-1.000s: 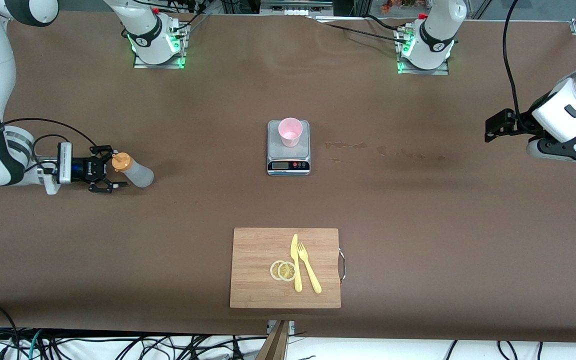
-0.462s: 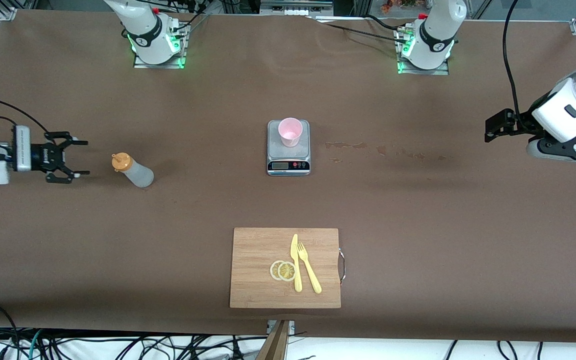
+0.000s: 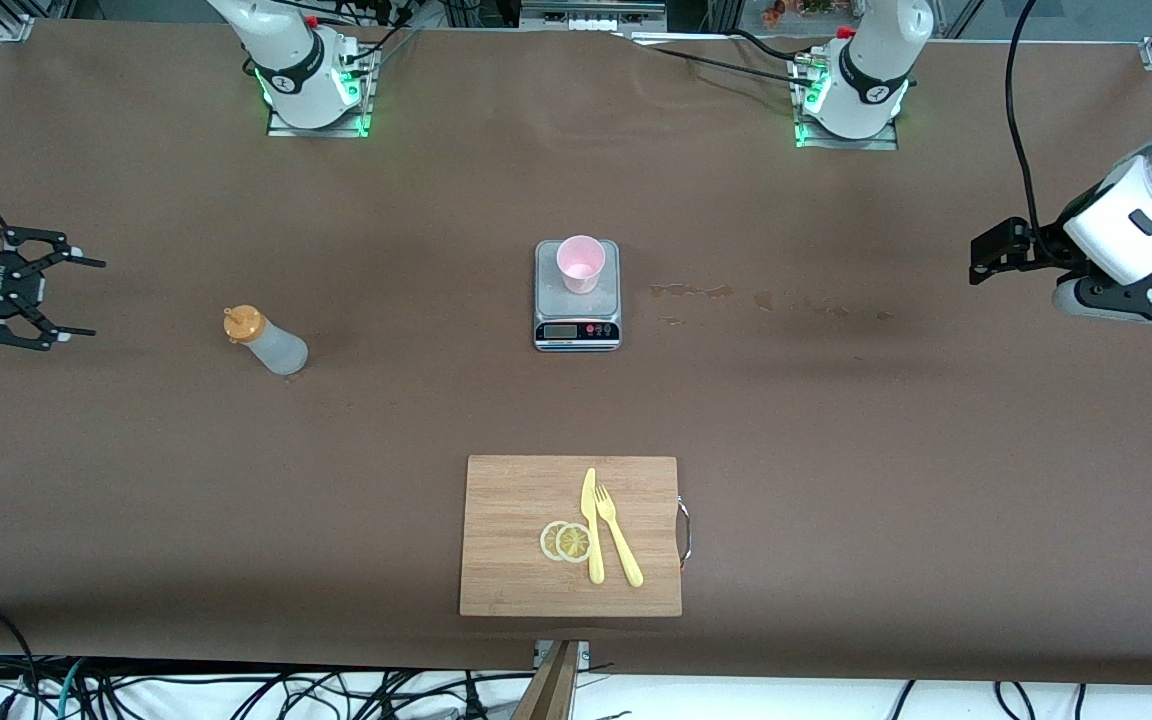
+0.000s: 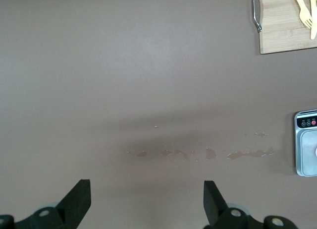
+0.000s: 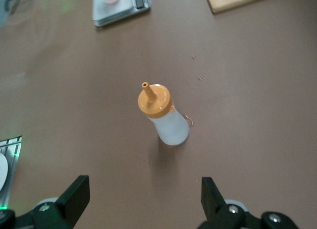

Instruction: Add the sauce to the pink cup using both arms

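Right gripper [image 3: 54, 292]: jaws apart, empty; we see it has backed away from the sauce [image 3: 268, 341] to the desk [image 3: 836, 450] edge.
Sauce: upright, released, well apart from the pink cup [image 3: 580, 263].
Pink cup: on the scale [image 3: 577, 312].
Left gripper [image 3: 984, 262]: waiting, jaws apart.

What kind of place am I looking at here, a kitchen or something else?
Most likely a robotics lab staged as a kitchen. Two white robot arms are bolted to a brown-covered table, with loose cables along its edge. The props are kitchen things: a pink cup on a scale, a sauce bottle, and a cutting board.
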Available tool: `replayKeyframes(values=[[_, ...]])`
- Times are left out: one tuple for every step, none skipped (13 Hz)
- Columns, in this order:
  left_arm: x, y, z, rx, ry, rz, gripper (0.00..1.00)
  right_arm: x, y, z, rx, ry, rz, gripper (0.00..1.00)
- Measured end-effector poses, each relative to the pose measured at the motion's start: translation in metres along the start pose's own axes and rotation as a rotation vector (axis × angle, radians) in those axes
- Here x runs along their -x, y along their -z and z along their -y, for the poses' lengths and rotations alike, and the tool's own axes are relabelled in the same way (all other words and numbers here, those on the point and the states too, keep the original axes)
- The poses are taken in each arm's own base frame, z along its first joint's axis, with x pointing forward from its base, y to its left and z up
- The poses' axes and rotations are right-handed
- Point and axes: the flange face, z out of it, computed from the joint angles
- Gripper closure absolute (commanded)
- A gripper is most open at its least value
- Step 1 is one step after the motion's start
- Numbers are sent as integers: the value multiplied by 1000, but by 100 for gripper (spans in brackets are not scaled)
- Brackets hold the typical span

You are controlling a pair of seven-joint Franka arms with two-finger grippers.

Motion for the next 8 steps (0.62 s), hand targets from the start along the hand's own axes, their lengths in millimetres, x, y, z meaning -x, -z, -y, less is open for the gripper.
replayKeyframes(values=[[0,0,0,0,0,0,0,-21,14,8,28,-64,52,0],[0,0,0,0,0,0,0,-42,26,16,61,-120,95,0],[0,0,0,0,0,0,0,-59,36,22,100,-176,131,0],[0,0,0,0,0,0,0,-73,46,29,145,-238,166,0],[0,0,0,0,0,0,0,-87,56,36,189,-308,197,0],[0,0,0,0,0,0,0,-99,64,45,227,-387,218,0],[0,0,0,0,0,0,0,-109,73,53,263,-465,228,0],[0,0,0,0,0,0,0,-118,80,61,299,-538,230,0]])
